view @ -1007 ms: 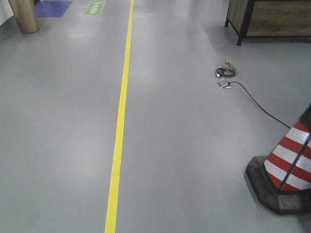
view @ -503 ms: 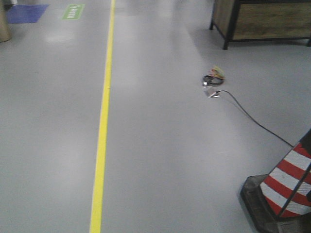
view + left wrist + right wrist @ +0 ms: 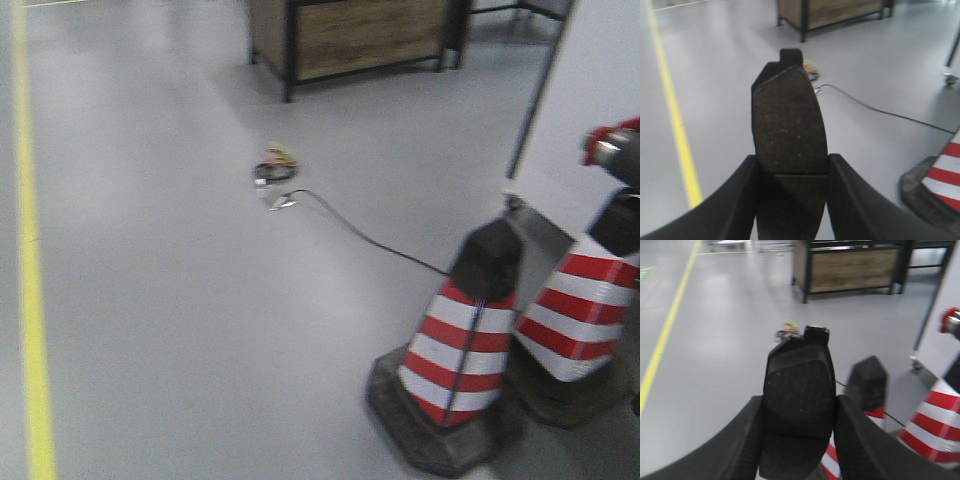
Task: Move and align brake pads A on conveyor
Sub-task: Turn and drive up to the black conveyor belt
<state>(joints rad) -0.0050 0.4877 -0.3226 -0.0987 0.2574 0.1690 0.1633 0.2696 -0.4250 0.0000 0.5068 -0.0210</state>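
Left hand (image 3: 792, 172): both dark fingers pressed onto the middle of a brake pad (image 3: 787, 120), pinching it from either side. The pad stands upright in the air over the grey floor (image 3: 180, 330), touching nothing else. Its face is rough and dark, with a small square tab at the top and the upper left corner cut at a slant. A thin line crosses the face level with the fingertips.

Right hand (image 3: 799, 412): same grip, fingers closed on the middle of a second brake pad (image 3: 799, 385). This one is also upright and clear of the floor. It has a rounded top edge with a small tab above; the view is slightly blurred.

Surroundings: a yellow line (image 3: 30, 300) runs along the floor at far left. Two red-and-white striped cones (image 3: 465, 340) with black bases stand side by side at lower right, bases touching or nearly so. A black cable (image 3: 370, 235) trails from behind the nearer cone to a small coil of wires (image 3: 275, 170) lying on the floor. Beyond that is a wooden cabinet (image 3: 360, 35) on a black frame. A red-capped object sits at the right edge, too blurred to make out.
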